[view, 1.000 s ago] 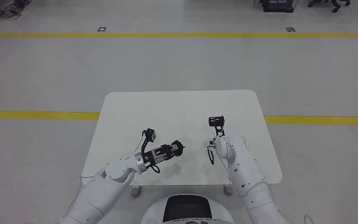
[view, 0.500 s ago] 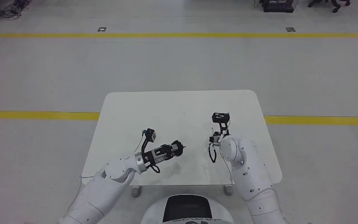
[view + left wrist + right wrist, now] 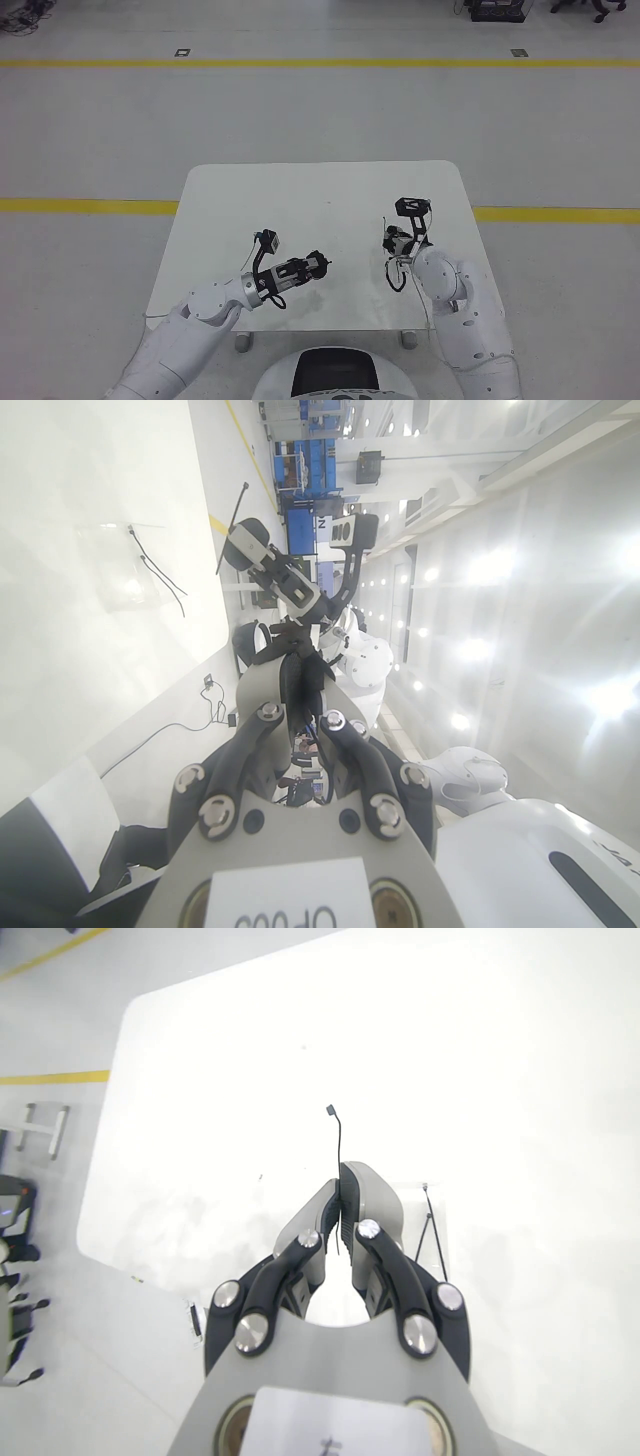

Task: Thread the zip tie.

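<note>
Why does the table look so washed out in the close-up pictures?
Right wrist view: glare bleaches the table to near white, though the black zip tie in the right gripper stands out. Left wrist view: ceiling lights flare, and straight edges bow.

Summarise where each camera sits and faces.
Top view: above the arms, looking down at the table; both arms show.
Left wrist view: behind the left gripper, facing across to the right gripper.
Right wrist view: behind the right gripper, facing down onto the table.
Shared: both wrist views show the zip tie in the right gripper.
</note>
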Controlling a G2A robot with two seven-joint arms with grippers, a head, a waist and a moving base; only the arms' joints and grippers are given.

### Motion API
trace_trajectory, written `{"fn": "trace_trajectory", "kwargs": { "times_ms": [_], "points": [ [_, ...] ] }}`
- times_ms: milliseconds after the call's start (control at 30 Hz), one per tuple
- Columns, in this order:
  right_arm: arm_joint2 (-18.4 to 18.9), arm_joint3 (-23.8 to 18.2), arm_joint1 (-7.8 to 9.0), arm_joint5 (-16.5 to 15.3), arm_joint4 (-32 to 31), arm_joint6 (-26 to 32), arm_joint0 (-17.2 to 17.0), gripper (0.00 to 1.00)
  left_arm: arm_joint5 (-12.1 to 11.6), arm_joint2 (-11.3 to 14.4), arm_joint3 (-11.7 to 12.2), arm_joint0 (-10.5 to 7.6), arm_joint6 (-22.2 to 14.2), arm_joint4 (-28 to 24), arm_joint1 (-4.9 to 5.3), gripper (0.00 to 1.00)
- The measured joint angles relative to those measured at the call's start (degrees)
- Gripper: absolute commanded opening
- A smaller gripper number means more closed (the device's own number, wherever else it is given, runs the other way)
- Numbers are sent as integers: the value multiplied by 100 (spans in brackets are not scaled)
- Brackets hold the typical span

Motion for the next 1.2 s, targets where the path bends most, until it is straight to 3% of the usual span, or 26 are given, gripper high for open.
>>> {"fn": "trace_trajectory", "kwargs": {
  "times_ms": [300, 400, 833, 1200],
  "points": [
    [281, 95, 146, -1338, 1083, 80, 56, 0, 0, 0, 0, 0, 0, 0, 0, 0],
    [249, 245, 181, -1573, 1485, 202, 163, 0, 0, 0, 0, 0, 0, 0, 0, 0],
    [-318, 289, 425, -1573, 2058, 65, 248, 0, 0, 0, 0, 0, 0, 0, 0, 0],
    [-337, 268, 442, -1573, 2064, 34, 237, 0, 0, 0, 0, 0, 0, 0, 0, 0]
  ]
}}
